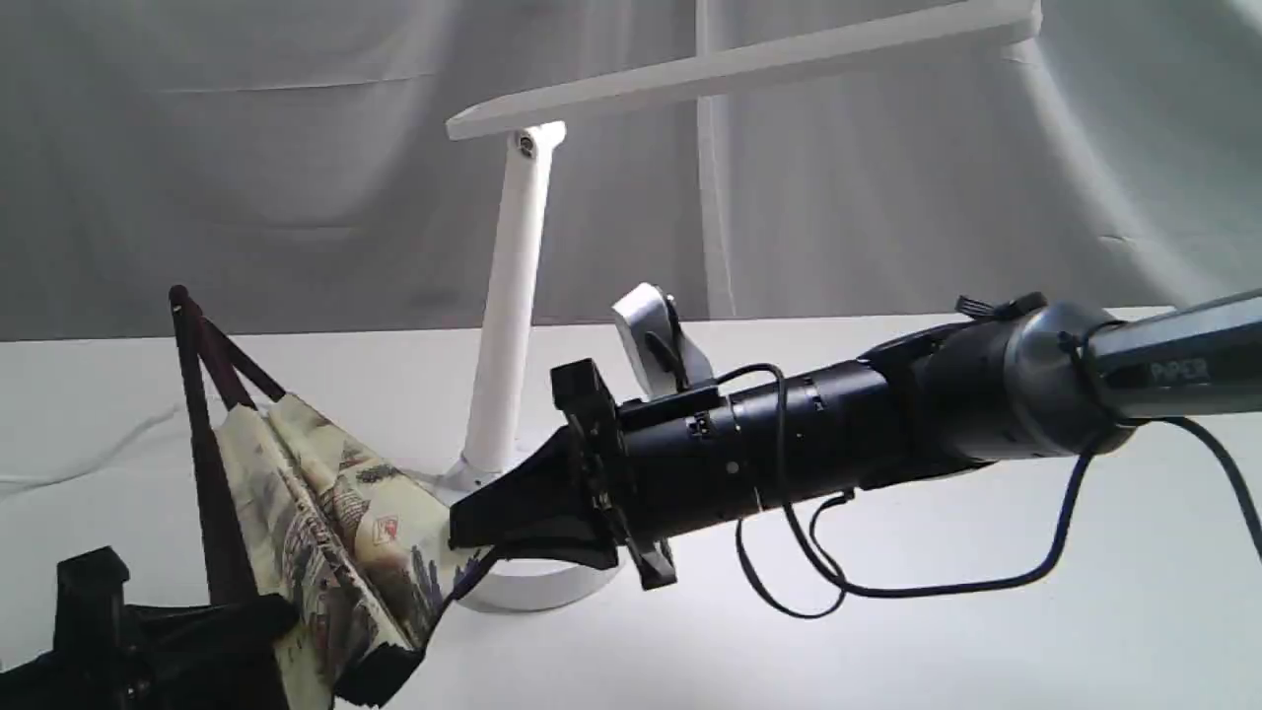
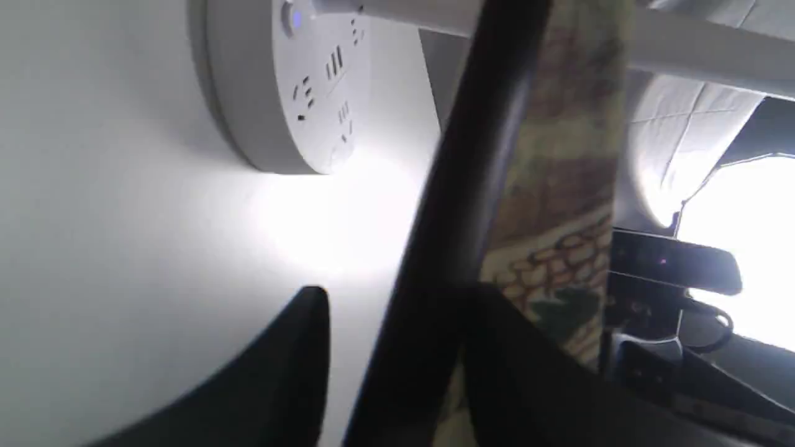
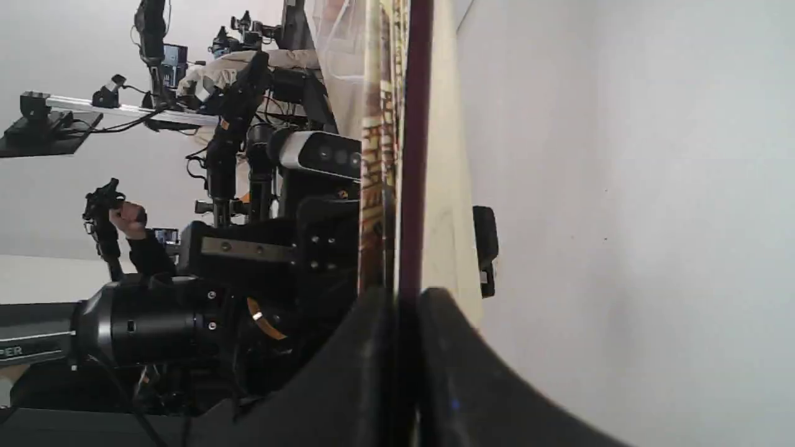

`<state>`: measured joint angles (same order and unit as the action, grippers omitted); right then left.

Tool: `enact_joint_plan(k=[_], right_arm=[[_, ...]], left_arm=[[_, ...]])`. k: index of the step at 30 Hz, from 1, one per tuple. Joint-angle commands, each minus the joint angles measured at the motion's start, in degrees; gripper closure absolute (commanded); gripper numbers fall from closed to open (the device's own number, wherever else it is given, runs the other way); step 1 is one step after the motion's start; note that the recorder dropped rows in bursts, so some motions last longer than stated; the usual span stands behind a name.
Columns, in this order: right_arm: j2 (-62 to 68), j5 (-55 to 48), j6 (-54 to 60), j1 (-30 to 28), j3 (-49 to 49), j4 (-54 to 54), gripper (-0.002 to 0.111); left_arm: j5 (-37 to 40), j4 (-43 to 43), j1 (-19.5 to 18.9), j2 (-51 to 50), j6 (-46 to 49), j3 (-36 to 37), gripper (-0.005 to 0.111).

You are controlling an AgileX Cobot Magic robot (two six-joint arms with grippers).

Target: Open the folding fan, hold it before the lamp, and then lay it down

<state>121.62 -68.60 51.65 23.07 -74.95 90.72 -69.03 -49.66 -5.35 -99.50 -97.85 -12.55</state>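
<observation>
The folding fan (image 1: 325, 503) stands partly spread at the lower left. Its maroon ribs meet at a pivot up top, and the painted leaf hangs in pleats. My right gripper (image 1: 458, 537) is shut on one outer rib (image 3: 413, 155), which runs straight between its fingers (image 3: 407, 295). My left gripper (image 1: 246, 631) sits low at the fan's other side. The other dark rib (image 2: 447, 217) lies between its fingers (image 2: 397, 292), against one finger, with bare table showing beside the other. The white lamp (image 1: 508, 296) stands just behind the fan, its round base (image 2: 292, 81) close by.
The lamp's long bar head (image 1: 749, 64) reaches across above my right arm. A black cable (image 1: 887, 587) loops down from that arm to the white tabletop (image 1: 986, 641). A grey cloth backdrop (image 1: 246, 177) closes off the rear.
</observation>
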Motion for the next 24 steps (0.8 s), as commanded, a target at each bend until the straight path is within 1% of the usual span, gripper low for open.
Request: enact_joint_plan(k=[1,5,7,10,19,24], right_arm=[[-0.7,-1.4,1.0,-0.3,0.2,0.8,0.108],[-0.7,-1.4,1.0,-0.3,0.2,0.8,0.108],[-0.7,-1.4,1.0,-0.3,0.2,0.8,0.108],[-0.7,-1.4,1.0,-0.3,0.2,0.8,0.108],[-0.7,-1.4,1.0,-0.3,0.2,0.8,0.108],[-0.7,-1.4,1.0,-0.3,0.2,0.8,0.108]], left_arm=[[-0.9,-1.0,0.3,-0.5,0.4,-0.3,0.084],[-0.9,-1.1,0.3,-0.5,0.4,-0.3,0.089],[-0.9,-1.7,0.3,-0.5,0.4,-0.3,0.095],[-0.9,-2.1,0.3,-0.5,0.8,-0.3,0.107],[-0.9,-1.9,0.3,-0.5,4.1,-0.5,0.107],[-0.9,-0.6,0.3,-0.5,4.2,-0.5,0.107]])
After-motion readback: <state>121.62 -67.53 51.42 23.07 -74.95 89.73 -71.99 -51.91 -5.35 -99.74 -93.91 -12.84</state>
